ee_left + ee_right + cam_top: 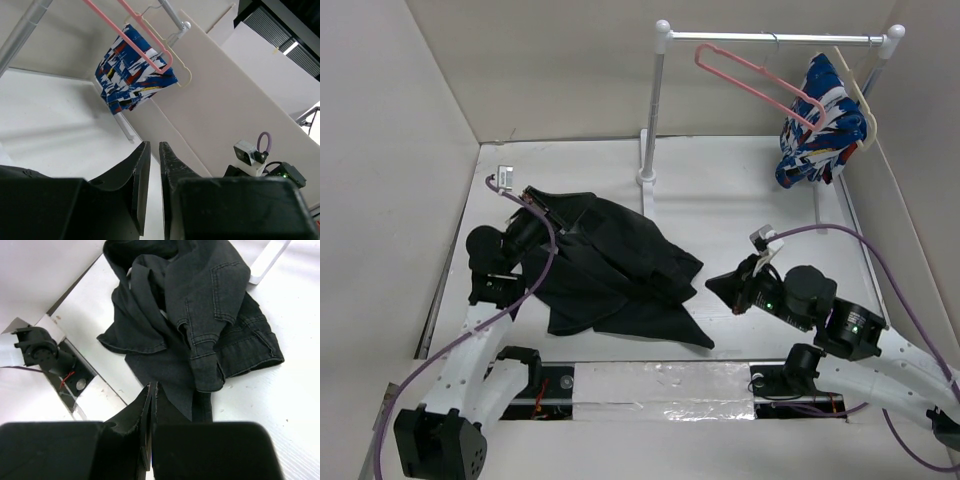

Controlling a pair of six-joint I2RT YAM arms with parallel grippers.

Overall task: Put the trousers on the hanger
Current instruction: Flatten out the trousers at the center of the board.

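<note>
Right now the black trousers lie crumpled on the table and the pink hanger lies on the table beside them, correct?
No. The trousers do lie crumpled on the table, but the pink hanger hangs from the rail, as the top external view shows.

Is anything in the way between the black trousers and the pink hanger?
Only the rack's post beside the trousers stands near that path; the hanger hangs on the rail.
</note>
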